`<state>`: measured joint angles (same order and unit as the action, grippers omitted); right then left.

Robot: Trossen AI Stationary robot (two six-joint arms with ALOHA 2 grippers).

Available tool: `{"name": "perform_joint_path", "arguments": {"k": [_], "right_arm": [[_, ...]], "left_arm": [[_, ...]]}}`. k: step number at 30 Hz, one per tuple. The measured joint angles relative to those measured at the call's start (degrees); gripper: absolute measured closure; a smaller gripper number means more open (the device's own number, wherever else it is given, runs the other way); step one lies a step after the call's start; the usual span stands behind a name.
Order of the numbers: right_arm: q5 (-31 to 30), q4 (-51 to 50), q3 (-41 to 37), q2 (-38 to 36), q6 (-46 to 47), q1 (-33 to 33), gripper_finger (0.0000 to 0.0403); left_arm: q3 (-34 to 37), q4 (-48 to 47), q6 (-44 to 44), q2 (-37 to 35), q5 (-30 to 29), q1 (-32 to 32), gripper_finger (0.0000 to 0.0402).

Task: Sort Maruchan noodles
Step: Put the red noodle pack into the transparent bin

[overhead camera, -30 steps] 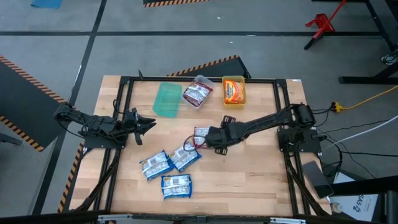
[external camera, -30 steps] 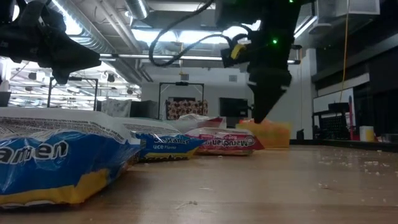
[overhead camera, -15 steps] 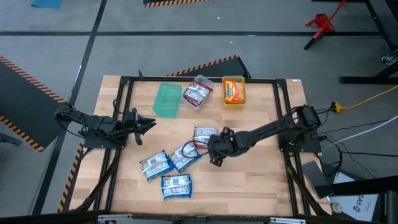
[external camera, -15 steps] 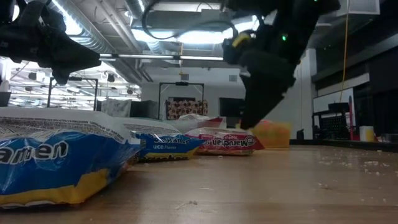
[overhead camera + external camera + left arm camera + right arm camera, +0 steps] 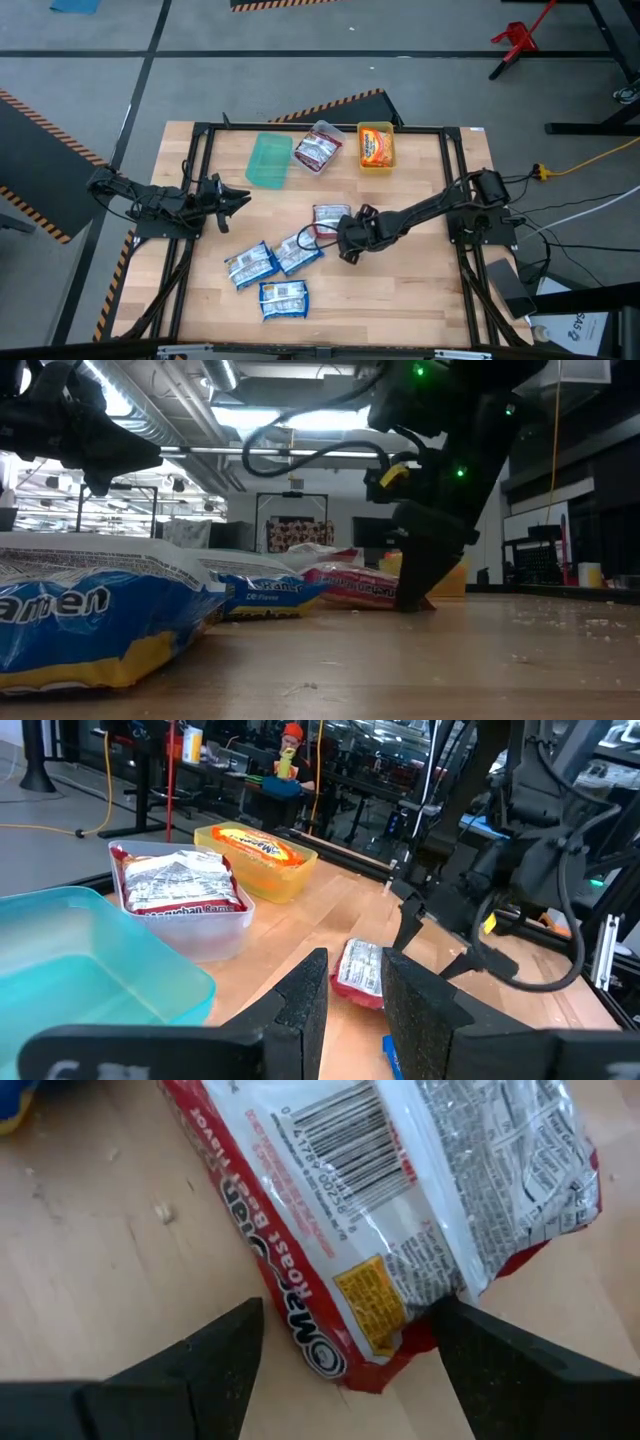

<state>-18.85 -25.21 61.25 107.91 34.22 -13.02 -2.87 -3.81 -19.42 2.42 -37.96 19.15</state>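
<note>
- High view: right gripper (image 5: pixel 345 240) is low beside the flat red plastic noodle packet (image 5: pixel 329 216) mid-table, lined up to grab.
- Right wrist view: fingers spread, straddling the packet's end, nothing clamped.
- Left wrist view: left gripper (image 5: pixel 352 995) parked apart, empty.

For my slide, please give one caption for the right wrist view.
Open right gripper hovers over a red Maruchan packet lying barcode-up on the wooden table.

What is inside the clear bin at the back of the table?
The clear bin holds a red noodle packet lying flat, its white printed side up. The packet covers the floor of the bin, so whether another packet lies beneath it cannot be seen.
</note>
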Motion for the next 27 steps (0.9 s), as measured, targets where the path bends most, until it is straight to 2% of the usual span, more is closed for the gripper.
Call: {"name": "perform_joint_path", "arguments": {"k": [4,7,10,19,27], "right_arm": [[-0.1,0.2,0.1,0.4,0.1,0.3,0.0125],[-0.9,0.4,0.1,0.4,0.5,0.2,0.0151],[-1.2,0.4,0.0,0.4,0.5,0.3,0.02],[-4.0,-0.2,-0.1,0.6,3.0,0.4,0.0383],[-3.6,-0.5,1.7,0.6,3.0,0.4,0.0399]], "left_arm": [[0.0,0.0,0.0,0.0,0.0,0.0,0.0311],[0.0,0.0,0.0,0.0,0.0,0.0,0.0311],[0.0,0.0,0.0,0.0,0.0,0.0,0.0311],[0.0,0.0,0.0,0.0,0.0,0.0,0.0311],[0.0,0.0,0.0,0.0,0.0,0.0,0.0311]]}}
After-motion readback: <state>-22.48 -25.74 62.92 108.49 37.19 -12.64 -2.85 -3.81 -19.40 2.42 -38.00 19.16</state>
